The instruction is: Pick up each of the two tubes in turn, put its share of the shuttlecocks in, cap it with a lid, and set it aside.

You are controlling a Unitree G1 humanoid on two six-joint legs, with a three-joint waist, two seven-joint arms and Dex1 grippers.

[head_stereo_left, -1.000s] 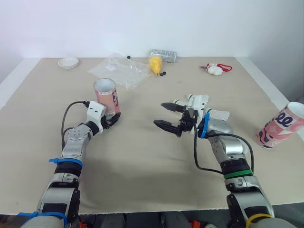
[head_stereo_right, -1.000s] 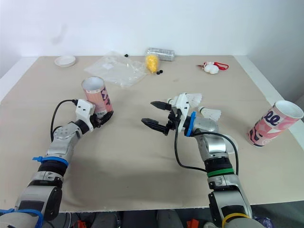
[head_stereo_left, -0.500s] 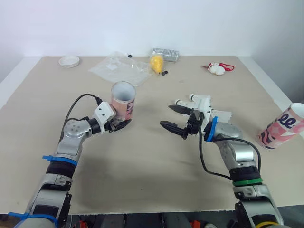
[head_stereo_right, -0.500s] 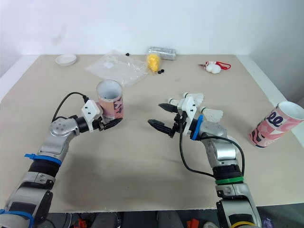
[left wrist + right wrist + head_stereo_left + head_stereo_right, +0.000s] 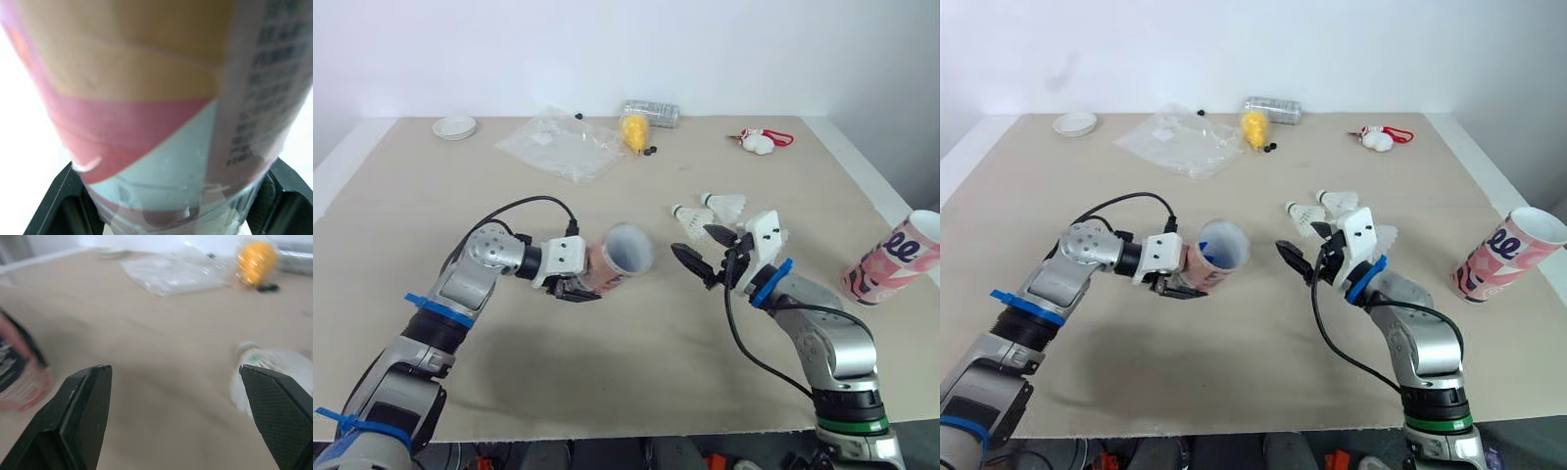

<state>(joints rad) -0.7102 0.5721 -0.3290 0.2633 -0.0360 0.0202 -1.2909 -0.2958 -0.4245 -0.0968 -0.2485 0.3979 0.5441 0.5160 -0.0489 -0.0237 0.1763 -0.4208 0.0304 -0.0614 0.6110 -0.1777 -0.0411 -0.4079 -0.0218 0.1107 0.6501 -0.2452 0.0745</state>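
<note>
We've got the left gripper [image 5: 580, 283] clamped on the pink patterned cardboard tube [image 5: 619, 259], tipped over with its open mouth facing right, above the middle of the beige tabletop [image 5: 607, 372]. The left wrist view gives us both black fingers [image 5: 56, 200] pinching it, which the head views half hide. The right gripper [image 5: 703, 251] is spread wide, just near two white feather shuttlecocks [image 5: 695, 217]. A second pink tube [image 5: 896, 257] stands upright at the right edge.

The left arm bends at the elbow, its forearm low and pointing inward. The left gripper [image 5: 579, 284] is clamped on the base of the tube [image 5: 619, 260] and holds it tipped over, its open mouth turned toward the right gripper [image 5: 698, 252]. The right forearm rises just beside that mouth, wrist angled inward, its black fingers [image 5: 88, 416] spread wide apart.
</note>
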